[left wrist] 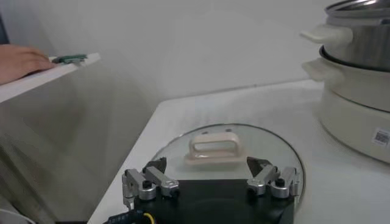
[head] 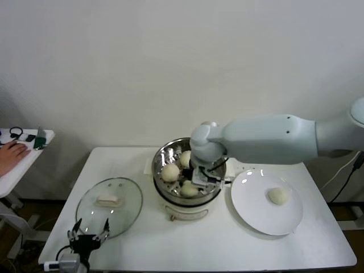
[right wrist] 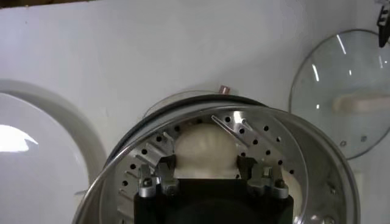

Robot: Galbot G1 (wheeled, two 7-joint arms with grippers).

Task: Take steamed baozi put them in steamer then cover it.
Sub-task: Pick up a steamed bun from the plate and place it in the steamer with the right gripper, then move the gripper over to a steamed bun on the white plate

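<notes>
Down inside the steamer (head: 187, 170) sits my right pincer (right wrist: 206, 167), its fingers (right wrist: 166, 165) set either side of a baozi (right wrist: 205, 149); whether they grip it or have let go, I cannot tell. Two more baozi (head: 170, 172) lie on the perforated tray just beside that pincer. Off to the pincer's right, on the white plate (head: 256, 213), one baozi (head: 278, 195) lies alone. My left pincer (left wrist: 208, 171) hangs released over the near table (head: 170, 244) edge, its prongs just short of the cover (left wrist: 268, 146), which lies flat with its handle (left wrist: 211, 148) up.
</notes>
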